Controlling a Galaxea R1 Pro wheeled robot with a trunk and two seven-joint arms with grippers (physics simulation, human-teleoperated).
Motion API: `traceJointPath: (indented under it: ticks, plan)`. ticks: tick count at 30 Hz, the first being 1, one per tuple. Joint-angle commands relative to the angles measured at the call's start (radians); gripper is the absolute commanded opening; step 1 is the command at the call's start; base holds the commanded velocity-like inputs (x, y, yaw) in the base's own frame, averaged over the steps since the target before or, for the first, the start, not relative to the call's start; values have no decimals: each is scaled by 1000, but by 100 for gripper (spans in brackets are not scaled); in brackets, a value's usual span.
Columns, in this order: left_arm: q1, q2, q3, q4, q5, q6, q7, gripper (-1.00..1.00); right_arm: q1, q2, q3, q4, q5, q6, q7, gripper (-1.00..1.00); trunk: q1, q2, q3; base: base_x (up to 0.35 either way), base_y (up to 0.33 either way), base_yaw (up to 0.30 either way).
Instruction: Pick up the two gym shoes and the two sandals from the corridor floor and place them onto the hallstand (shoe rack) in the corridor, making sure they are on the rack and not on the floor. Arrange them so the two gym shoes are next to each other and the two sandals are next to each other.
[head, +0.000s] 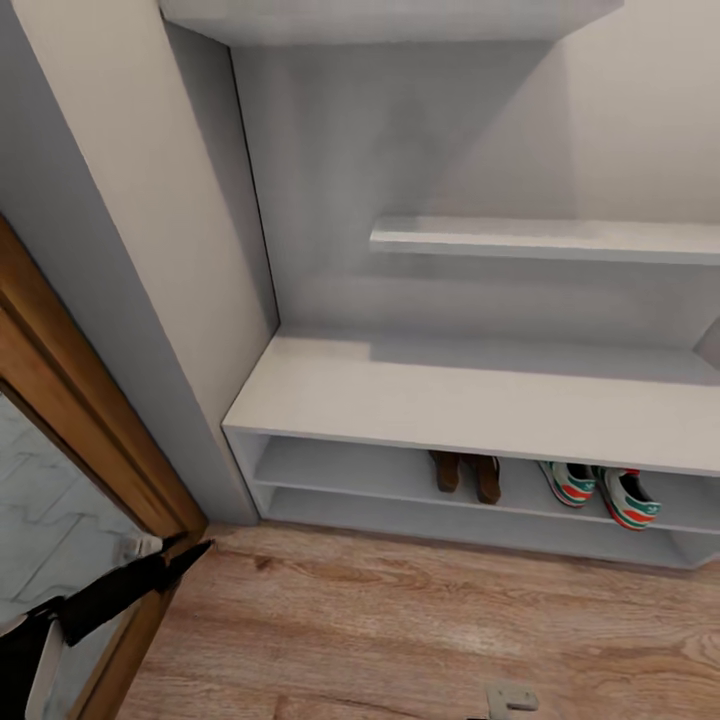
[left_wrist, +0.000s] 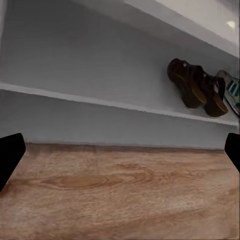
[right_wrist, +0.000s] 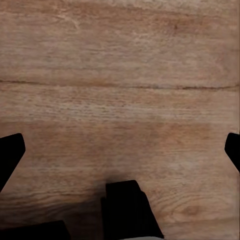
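All four shoes sit on the rack (head: 470, 400), so the placing looks done; what is left, as I judge it, is a check of the arrangement and a pull-back of the arms. The two sandals (head: 467, 472) stand side by side on the rack's upper low shelf, under the worktop, heels outward. Just to their right on the same shelf are the two sneakers (head: 600, 490), also side by side, near each other but whether touching I cannot tell. Sandals and sneakers are near but apart. The lowest shelf under them, the worktop and the upper shelf (head: 545, 240) carry nothing that can be seen. None of the four lies on the floor (head: 400, 620).

In the left wrist view the left tool (left_wrist: 120, 155) is spread wide, its dark fingertips (left_wrist: 10, 155) at the frame's edges with nothing between them; it looks low across the floor at the rack, with the sandals (left_wrist: 197, 87) on their shelf and a bit of sneaker (left_wrist: 232, 90) beyond them. The right tool (right_wrist: 120, 155) is likewise spread and empty, pointing down at bare floor planks.

Any next move calls for little: keep both tools clear of the shelf so no shoe is knocked off.
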Motion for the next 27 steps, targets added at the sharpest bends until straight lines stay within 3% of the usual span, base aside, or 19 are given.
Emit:
traceJointPath:
  ticks: [1, 3, 7, 20, 27]
  plan:
    - [1, 0, 0, 2, 0, 0, 24, 100, 0, 0, 0, 2, 0, 0, 0, 100, -4, 7, 3, 0, 0, 0]
    - [11, 0, -1, 10, 1, 0, 104, 100, 0, -3, -1, 6, -1, 0, 0, 100, -12, 21, 10, 0, 0, 0]
    - [31, 1, -1, 38, 1, -7, 146, 100, 0, -10, -2, 7, 0, 0, 0, 100, -27, 49, 22, 0, 0, 0]
    - [58, 3, 6, 115, 2, -17, 154, 100, 0, -10, -1, 8, 0, 0, 0, 100, -77, 140, 63, 0, 0, 0]
    - [88, 5, 9, 121, 3, -17, 160, 100, -1, -10, -1, 8, 0, 0, 0, 100, -92, 168, 75, 0, 0, 0]
